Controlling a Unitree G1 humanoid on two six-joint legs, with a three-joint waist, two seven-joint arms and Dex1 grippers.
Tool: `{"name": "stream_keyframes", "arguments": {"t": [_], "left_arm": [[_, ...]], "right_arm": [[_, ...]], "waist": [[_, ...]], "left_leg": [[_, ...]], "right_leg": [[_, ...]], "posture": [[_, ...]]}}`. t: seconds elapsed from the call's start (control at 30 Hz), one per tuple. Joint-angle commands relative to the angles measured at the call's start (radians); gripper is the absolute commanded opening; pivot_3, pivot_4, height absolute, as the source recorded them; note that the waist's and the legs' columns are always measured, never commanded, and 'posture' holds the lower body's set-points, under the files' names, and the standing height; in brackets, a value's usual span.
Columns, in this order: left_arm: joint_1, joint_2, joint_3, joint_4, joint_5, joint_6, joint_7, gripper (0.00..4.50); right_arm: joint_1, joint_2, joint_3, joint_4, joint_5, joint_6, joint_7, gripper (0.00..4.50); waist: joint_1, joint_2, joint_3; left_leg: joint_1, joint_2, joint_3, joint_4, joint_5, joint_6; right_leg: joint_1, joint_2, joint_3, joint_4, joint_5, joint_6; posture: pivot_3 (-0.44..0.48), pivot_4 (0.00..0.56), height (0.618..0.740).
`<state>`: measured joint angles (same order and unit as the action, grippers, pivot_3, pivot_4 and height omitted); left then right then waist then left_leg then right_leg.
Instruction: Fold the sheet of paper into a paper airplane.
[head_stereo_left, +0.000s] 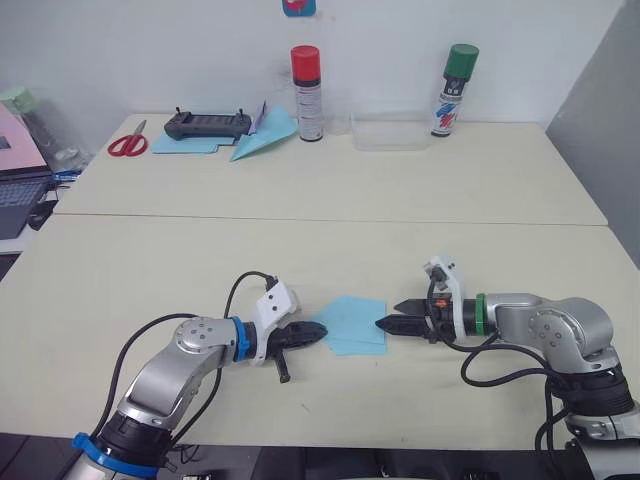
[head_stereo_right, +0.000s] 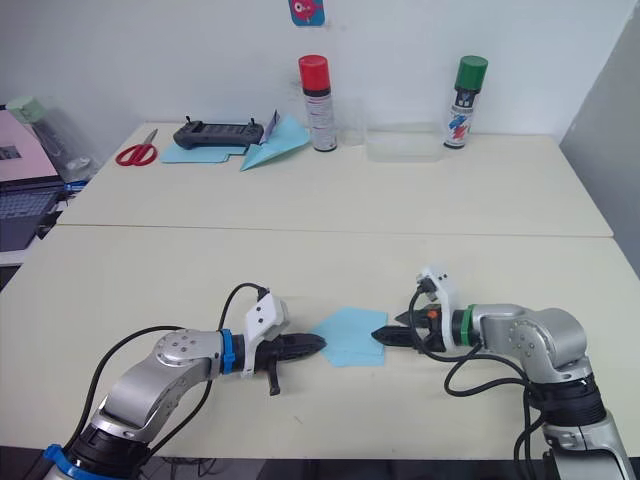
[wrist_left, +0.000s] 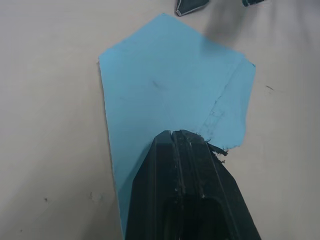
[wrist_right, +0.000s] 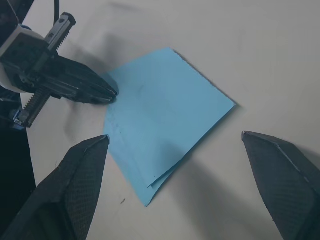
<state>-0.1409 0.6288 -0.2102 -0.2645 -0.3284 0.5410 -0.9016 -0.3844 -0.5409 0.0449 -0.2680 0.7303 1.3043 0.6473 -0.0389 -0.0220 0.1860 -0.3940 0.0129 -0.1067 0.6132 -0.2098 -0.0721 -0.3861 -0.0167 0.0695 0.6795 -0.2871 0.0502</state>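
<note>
Two cream tables stand pushed together against a white wall. On the near one lies the sheet of paper, light blue, folded into a layered shape with a point toward the left gripper, flat between the two grippers. The left gripper has its black fingers pressed together, their tips on the paper's pointed edge; the left wrist view shows them shut on top of the sheet. The right gripper sits at the paper's opposite edge, and the right wrist view shows its fingers spread wide apart, one to each side of the sheet.

On the far table, one clear plastic box stands between two spray cans, one with a red cap and one with a green cap; I cannot tell whether anything is inside the box. Further left are one black controller, one pair of red-handled scissors, one flat light-blue sheet under the controller, and one light-blue paper dart beside the red-capped can. A laptop sits at the far left edge.
</note>
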Motion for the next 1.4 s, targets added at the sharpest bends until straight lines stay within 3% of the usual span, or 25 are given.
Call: {"name": "stream_keyframes", "arguments": {"t": [0.03, 0.4, 0.6, 0.83, 0.93, 1.0, 1.27, 1.4], "left_arm": [[0.013, 0.009, 0.001, 0.008, 0.015, 0.02, 0.014, 0.0], [0.027, 0.01, 0.009, -0.004, 0.015, 0.024, 0.018, 0.0], [0.028, 0.011, 0.0, -0.001, 0.022, 0.019, 0.013, 0.0], [0.013, 0.019, -0.006, 0.01, 0.03, 0.015, 0.001, 0.0], [0.018, 0.03, -0.007, 0.003, 0.032, 0.018, -0.01, 0.0], [0.024, 0.039, -0.01, 0.0, 0.033, 0.017, -0.015, 0.0], [0.037, 0.072, -0.005, -0.007, 0.036, 0.022, -0.024, 0.0], [0.047, 0.106, 0.008, 0.0, 0.036, 0.02, -0.034, 0.0]], "right_arm": [[-0.005, 0.042, 0.042, 0.002, 0.012, 0.06, -0.028, 4.45], [-0.041, 0.219, -0.075, 0.078, 0.039, 0.112, -0.088, 4.45], [-0.011, 0.189, 0.039, 0.085, -0.023, -0.09, 0.034, 4.45], [-0.04, 0.247, 0.078, 0.182, -0.071, -0.221, 0.048, 4.45], [-0.043, 0.251, 0.075, 0.195, -0.071, -0.244, 0.058, 3.86], [-0.043, 0.248, 0.077, 0.202, -0.078, -0.26, 0.064, 3.2], [-0.041, 0.22, 0.116, 0.204, -0.136, -0.367, 0.1, 0.19], [-0.028, 0.155, 0.186, 0.158, -0.184, -0.464, 0.202, 0.09]], "waist": [[-0.003, 0.0, -0.001], [-0.017, -0.001, -0.003], [-0.018, -0.001, -0.003], [-0.018, -0.001, -0.003], [-0.018, -0.001, -0.003], [-0.018, -0.001, -0.003], [-0.02, -0.001, -0.003], [-0.019, -0.001, -0.003]], "left_leg": [[0.0, 0.0, 0.0, 0.0, 0.0, 0.0], [0.001, 0.001, 0.0, 0.0, 0.0, 0.0], [0.001, 0.001, 0.0, 0.0, 0.0, 0.0], [0.001, 0.001, 0.0, -0.001, 0.0, 0.0], [0.001, 0.001, 0.0, -0.001, 0.0, 0.0], [0.0, 0.001, 0.0, -0.001, 0.0, 0.0], [0.0, 0.001, 0.0, -0.003, 0.0, 0.0], [0.0, 0.001, 0.0, -0.003, 0.0, 0.0]], "right_leg": [[0.0, 0.0, 0.0, 0.0, 0.0, 0.0], [0.001, 0.001, 0.0, 0.0, 0.0, 0.0], [0.0, 0.001, 0.0, 0.0, 0.0, 0.0], [0.0, 0.001, 0.0, 0.0, 0.0, 0.0], [0.0, 0.001, 0.001, 0.0, 0.0, 0.0], [-0.001, 0.001, 0.0, 0.0, 0.0, 0.0], [-0.002, 0.001, 0.0, 0.0, 0.0, -0.001], [-0.002, 0.001, 0.0, -0.001, 0.0, -0.001]], "posture": [[0.0, 0.15, 0.74], [0.0, 0.15, 0.74], [0.0, 0.15, 0.74], [0.0, 0.15, 0.74], [0.0, 0.15, 0.74], [0.0, 0.15, 0.74], [0.0, 0.15, 0.74], [0.0, 0.15, 0.74]]}}
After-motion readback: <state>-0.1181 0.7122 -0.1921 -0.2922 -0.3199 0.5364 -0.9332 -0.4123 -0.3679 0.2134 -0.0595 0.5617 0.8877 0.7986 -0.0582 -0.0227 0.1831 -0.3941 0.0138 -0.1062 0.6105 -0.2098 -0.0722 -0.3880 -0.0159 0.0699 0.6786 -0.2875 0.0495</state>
